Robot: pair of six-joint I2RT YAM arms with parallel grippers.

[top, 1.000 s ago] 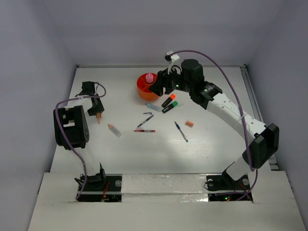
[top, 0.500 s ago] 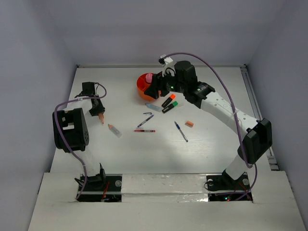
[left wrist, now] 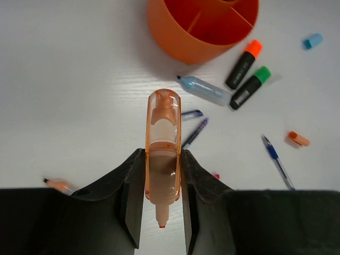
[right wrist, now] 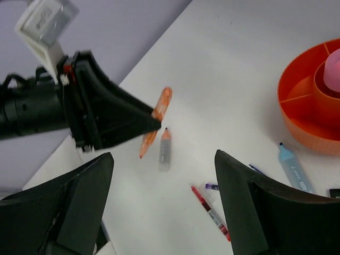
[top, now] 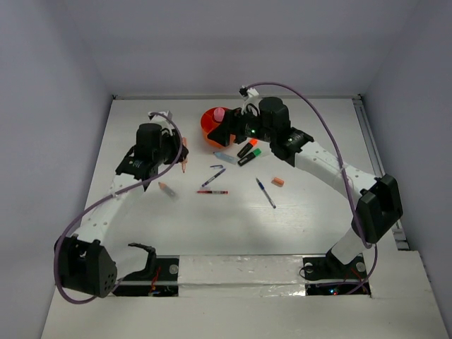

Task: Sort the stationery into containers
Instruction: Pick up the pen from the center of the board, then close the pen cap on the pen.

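The translucent orange marker (left wrist: 163,114) is clamped between the jaws of the left gripper (left wrist: 162,154). It is held clear of the table, with its long axis across the fingers and its rounded end toward the back. From that end the orange cup (left wrist: 202,26) lies mostly to the right and a little to the back, with bare table (left wrist: 79,79) between them, so the carry looks like a short rightward reach with a slight drift to the back. The left arm is the one placed to deliver. The right gripper (right wrist: 163,164) hangs with its jaws spread and nothing in them, close over the cup's near side in the overhead view, so the two arms may crowd each other at the rim. The cup's dividers show, and a pink bottle (right wrist: 332,69) stands in its middle compartment. A light-blue marker (left wrist: 204,89) lies just beside the cup wall. A peach marker (right wrist: 163,151) rests below the left gripper. Thin pens lie scattered nearer the arms. The table is white and flat, closed in by plain grey walls.
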